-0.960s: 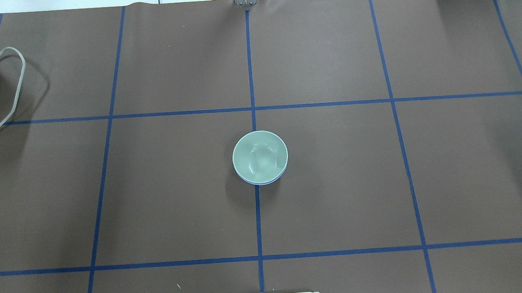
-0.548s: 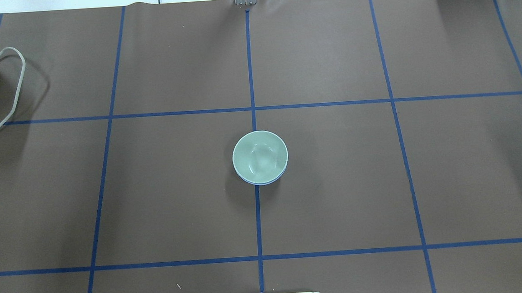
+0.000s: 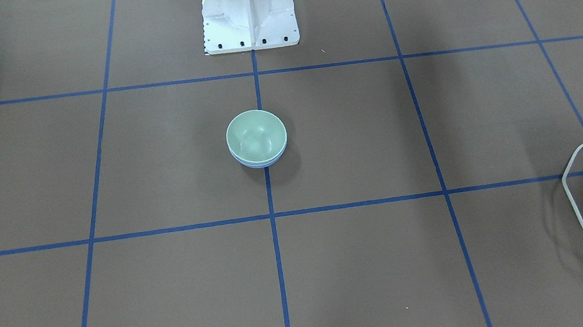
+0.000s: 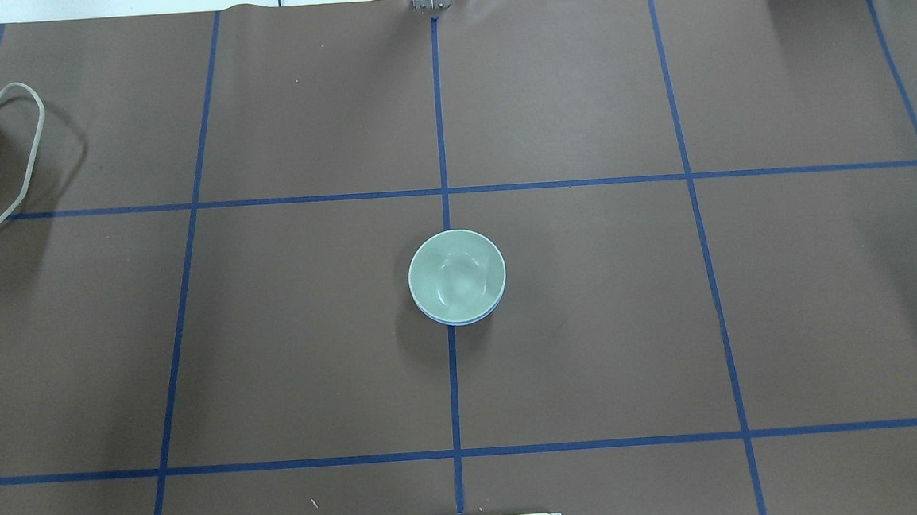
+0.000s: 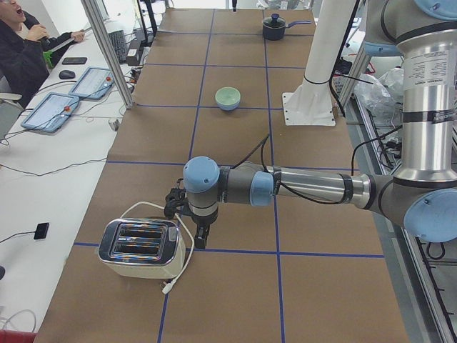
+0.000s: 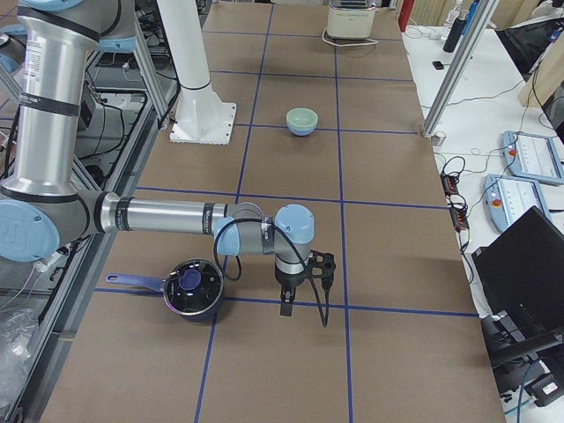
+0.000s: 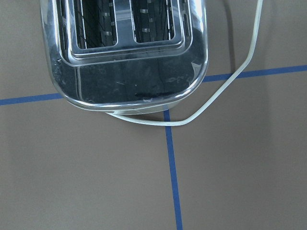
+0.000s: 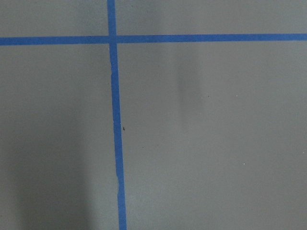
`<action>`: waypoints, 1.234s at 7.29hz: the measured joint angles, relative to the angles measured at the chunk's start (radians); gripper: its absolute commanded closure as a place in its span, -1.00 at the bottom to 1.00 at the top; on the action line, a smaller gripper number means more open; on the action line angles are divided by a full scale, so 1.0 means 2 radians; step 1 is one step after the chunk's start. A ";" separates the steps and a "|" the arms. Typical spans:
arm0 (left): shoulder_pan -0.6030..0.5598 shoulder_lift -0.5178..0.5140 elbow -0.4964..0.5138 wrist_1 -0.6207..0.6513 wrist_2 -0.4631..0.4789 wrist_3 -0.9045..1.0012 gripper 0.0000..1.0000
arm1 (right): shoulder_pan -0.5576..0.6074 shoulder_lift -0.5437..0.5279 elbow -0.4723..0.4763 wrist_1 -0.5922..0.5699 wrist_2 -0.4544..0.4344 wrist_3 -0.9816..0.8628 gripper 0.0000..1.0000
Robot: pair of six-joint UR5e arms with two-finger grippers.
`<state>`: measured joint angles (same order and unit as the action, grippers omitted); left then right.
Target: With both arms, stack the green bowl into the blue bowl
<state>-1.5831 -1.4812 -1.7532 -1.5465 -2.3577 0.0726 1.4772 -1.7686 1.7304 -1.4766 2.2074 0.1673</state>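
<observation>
The green bowl point(image 4: 457, 273) sits nested inside the blue bowl point(image 4: 457, 320) at the table's centre; only a thin blue rim shows under it. The pair also shows in the front view, green bowl point(image 3: 256, 133) over blue bowl point(image 3: 259, 163). Both grippers are far from the bowls and show only in the side views. My left gripper point(image 5: 200, 239) hangs beside the toaster at the table's left end. My right gripper point(image 6: 285, 304) hangs next to a pot at the right end. Both are open.
A chrome toaster point(image 5: 139, 249) with a white cord lies at the left end. A dark pot point(image 6: 192, 286) with a handle stands at the right end. The white pedestal point(image 3: 248, 11) rises at the robot's side of the table.
</observation>
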 measured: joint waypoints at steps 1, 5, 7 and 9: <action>0.000 0.000 0.000 0.000 0.000 0.000 -0.98 | 0.000 0.000 -0.001 0.001 0.000 0.000 -1.00; 0.000 0.000 0.001 0.000 0.000 0.000 -0.98 | 0.000 0.000 -0.003 0.001 0.000 0.000 -1.00; 0.000 0.003 0.001 0.000 0.000 0.000 -0.98 | 0.000 -0.001 -0.003 0.001 0.000 0.000 -1.00; 0.000 0.007 -0.001 0.000 0.000 0.000 -0.98 | 0.000 -0.001 -0.004 0.001 0.000 0.000 -1.00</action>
<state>-1.5831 -1.4671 -1.7553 -1.5474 -2.3578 0.0732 1.4773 -1.7701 1.7218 -1.4742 2.2074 0.1672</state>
